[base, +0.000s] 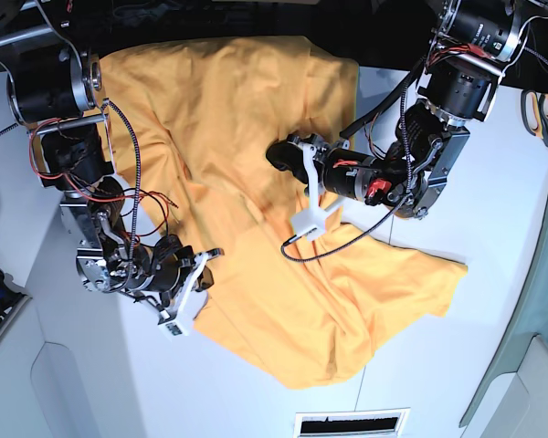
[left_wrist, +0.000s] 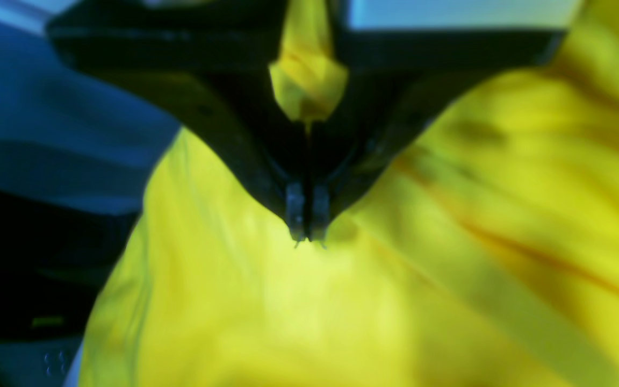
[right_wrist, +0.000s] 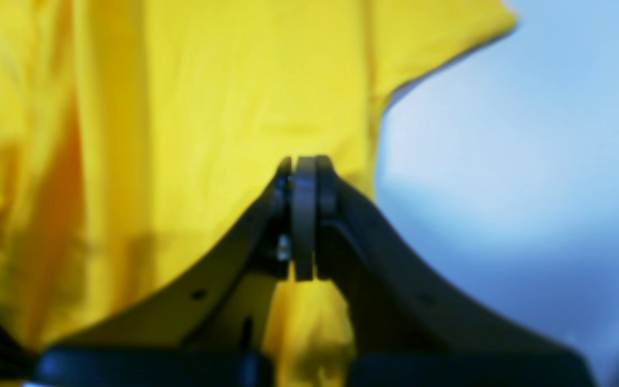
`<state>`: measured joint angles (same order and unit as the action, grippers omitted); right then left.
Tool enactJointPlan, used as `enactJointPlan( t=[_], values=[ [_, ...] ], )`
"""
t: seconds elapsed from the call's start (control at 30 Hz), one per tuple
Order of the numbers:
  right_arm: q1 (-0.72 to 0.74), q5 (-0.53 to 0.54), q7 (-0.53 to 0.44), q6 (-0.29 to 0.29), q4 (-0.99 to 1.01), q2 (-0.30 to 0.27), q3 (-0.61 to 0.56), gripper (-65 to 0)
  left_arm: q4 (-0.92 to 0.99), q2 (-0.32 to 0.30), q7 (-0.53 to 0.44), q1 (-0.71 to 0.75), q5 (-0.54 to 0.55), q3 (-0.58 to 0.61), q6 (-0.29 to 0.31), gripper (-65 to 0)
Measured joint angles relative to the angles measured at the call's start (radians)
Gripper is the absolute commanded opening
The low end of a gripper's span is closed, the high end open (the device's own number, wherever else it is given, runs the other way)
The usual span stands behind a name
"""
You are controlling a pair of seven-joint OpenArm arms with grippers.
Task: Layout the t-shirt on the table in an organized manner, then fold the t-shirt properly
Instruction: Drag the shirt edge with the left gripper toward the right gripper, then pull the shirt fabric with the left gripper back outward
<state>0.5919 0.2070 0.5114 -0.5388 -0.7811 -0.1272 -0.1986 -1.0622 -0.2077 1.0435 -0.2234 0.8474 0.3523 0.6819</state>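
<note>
A white table (base: 493,274) carries a rumpled yellow t-shirt (base: 256,137), its long axis running from the far edge diagonally toward the near side. The left gripper (left_wrist: 307,236) is clamped on cloth near the shirt's middle. The right gripper (right_wrist: 304,166) is shut above the shirt's edge, with the cloth stretching away from it.

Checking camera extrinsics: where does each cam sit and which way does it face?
Left wrist: on the left arm, looking along shut fingers pinching the t-shirt.
Right wrist: on the right arm, looking past shut fingers to shirt fabric, table beyond.
Base: overhead, looking down on both arms.
Shared: all show the shirt.
</note>
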Motion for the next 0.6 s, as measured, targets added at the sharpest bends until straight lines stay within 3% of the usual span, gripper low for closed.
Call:
enactJointPlan(
  t=[0.2, 0.37, 0.6],
  values=[
    [-0.052, -0.040, -0.021, -0.001, 0.002, -0.009, -0.082, -65.0, -0.009, -0.013, -0.028, 0.038, -0.050, -0.002, 0.021, -65.0],
    [-0.093, -0.013, -0.056, -0.012, -0.005, -0.043, -0.081, -65.0, -0.010, -0.047, -0.029, 0.031, -0.055, -0.002, 0.032, -65.0],
    [-0.130, 0.063, -0.069, -0.022, -0.023, -0.113, -0.080, -65.0, -0.011, -0.118, -0.092, -0.032, -0.184, -0.001, 0.021, -65.0]
  ],
)
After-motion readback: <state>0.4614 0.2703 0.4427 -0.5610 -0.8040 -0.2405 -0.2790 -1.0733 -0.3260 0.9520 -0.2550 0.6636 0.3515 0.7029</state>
